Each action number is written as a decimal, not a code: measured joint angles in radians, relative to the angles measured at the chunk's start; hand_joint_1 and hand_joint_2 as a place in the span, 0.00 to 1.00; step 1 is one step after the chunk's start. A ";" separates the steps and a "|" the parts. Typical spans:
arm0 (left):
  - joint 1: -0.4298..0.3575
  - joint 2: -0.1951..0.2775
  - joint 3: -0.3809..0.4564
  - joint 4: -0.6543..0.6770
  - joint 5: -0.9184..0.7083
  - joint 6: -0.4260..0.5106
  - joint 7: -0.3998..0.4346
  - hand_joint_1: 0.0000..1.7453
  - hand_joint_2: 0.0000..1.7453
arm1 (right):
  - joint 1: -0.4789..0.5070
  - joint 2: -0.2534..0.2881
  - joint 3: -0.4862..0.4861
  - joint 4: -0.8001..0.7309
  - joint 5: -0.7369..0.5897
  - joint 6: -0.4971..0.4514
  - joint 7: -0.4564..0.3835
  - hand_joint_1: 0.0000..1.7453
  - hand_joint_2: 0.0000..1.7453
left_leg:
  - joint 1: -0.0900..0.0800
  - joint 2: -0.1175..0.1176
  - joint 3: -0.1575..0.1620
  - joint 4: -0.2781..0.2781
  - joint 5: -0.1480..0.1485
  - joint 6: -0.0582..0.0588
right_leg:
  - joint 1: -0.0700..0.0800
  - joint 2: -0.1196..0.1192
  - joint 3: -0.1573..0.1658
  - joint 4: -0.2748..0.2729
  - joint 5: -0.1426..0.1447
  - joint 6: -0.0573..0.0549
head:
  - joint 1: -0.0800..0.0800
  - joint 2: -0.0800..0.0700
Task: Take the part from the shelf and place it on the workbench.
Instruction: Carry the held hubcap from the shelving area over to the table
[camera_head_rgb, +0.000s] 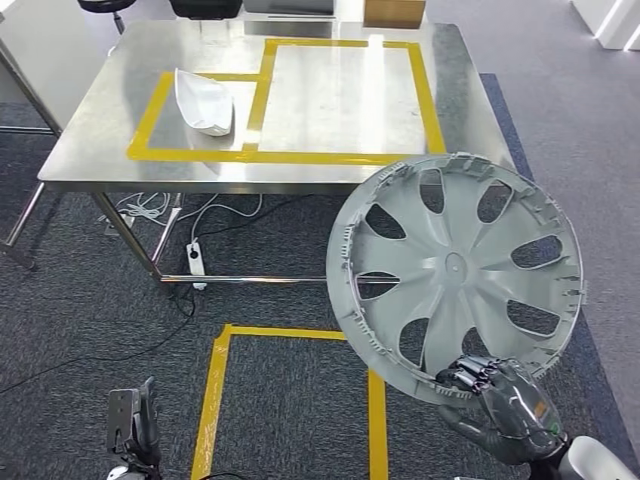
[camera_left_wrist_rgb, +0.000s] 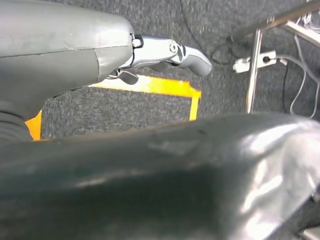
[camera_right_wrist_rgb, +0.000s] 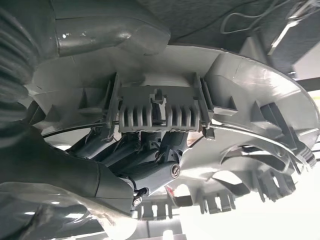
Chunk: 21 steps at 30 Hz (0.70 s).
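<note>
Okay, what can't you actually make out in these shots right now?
- Right hand on the wheel cover: head view, the rim hides its fingertips.
- Left hand: head view, cut off by the bottom edge; in its wrist view a dark body part blocks most.
- White part on the workbench: too small to identify.

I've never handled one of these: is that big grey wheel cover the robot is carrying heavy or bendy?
Probably light: the right hand holds the wheel cover by its rim alone. It looks like thin plastic with open slots, so likely slightly flexible. Its small edge clips might snap if knocked.
</note>
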 joint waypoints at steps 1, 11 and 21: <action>0.001 0.000 0.000 0.000 0.000 0.002 -0.001 0.00 0.00 | 0.001 0.001 0.000 0.000 -0.004 0.000 0.000 1.00 1.00 | 0.000 -0.008 0.001 0.000 -0.001 0.001 | 0.000 0.005 -0.031 0.048 -0.007 0.002 | 0.000 0.000; 0.004 0.003 0.000 0.000 0.002 0.002 -0.003 0.00 0.00 | -0.001 0.004 0.000 -0.001 -0.011 -0.005 0.000 1.00 1.00 | 0.000 -0.039 0.000 0.021 -0.019 -0.032 | -0.004 0.014 0.064 -0.210 0.148 -0.020 | -0.003 0.000; 0.005 0.003 0.000 -0.001 0.008 -0.007 -0.002 0.00 0.00 | -0.001 0.006 -0.001 -0.001 -0.011 -0.005 0.000 1.00 1.00 | 0.010 -0.021 -0.025 0.093 -0.027 -0.045 | -0.005 0.005 0.083 -0.212 0.137 -0.031 | -0.007 0.000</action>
